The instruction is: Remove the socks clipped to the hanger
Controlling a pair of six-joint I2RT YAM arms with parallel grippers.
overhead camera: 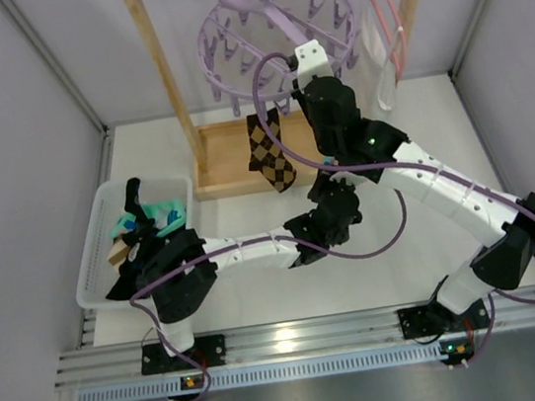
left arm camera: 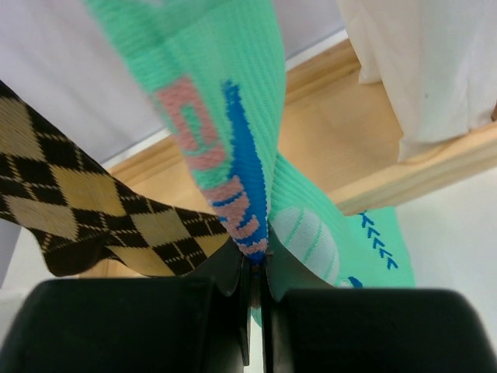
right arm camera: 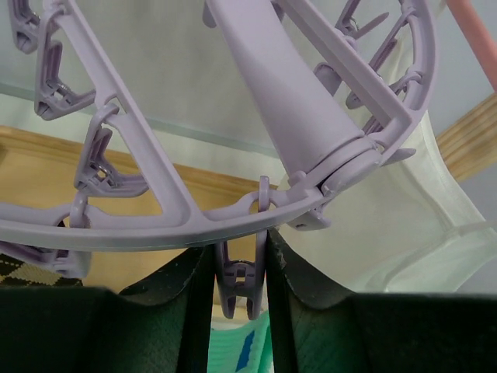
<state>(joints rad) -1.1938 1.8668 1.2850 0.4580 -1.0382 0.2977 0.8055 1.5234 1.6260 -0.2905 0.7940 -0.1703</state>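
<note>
The step in hand appears to be freeing the mint-green sock (left arm camera: 210,78) from the hanger (right arm camera: 155,225). The sock hangs below the hanger's ring. Its lower part is pinched in the left gripper (left arm camera: 255,260), whose jaws are pressed together on the fabric. At the ring's edge the right gripper (right arm camera: 239,260) has a finger on either side of one clip peg (right arm camera: 239,289) and is pinching it. A strip of mint fabric shows directly below that peg.

To do this well, the squeeze probably needs to land on the peg's lever ends, not its biting end, or the clamp will only grip harder. The fingers should also sit square on the peg, because the hanger dangles from a hook and can swing away under a lopsided push. The left arm does best with light downward tension and should draw the sock away from the hanger only once the peg opens. A hard early tug could drag the ring and slide the peg out from between the fingers.

The brown argyle sock (overhead camera: 269,150) hangs from the hanger just beside the mint one, so a straight pull would avoid snagging it. The basket (overhead camera: 160,181), well to the left of the hanger and lower, holds other socks and looks like the place to drop this one.
</note>
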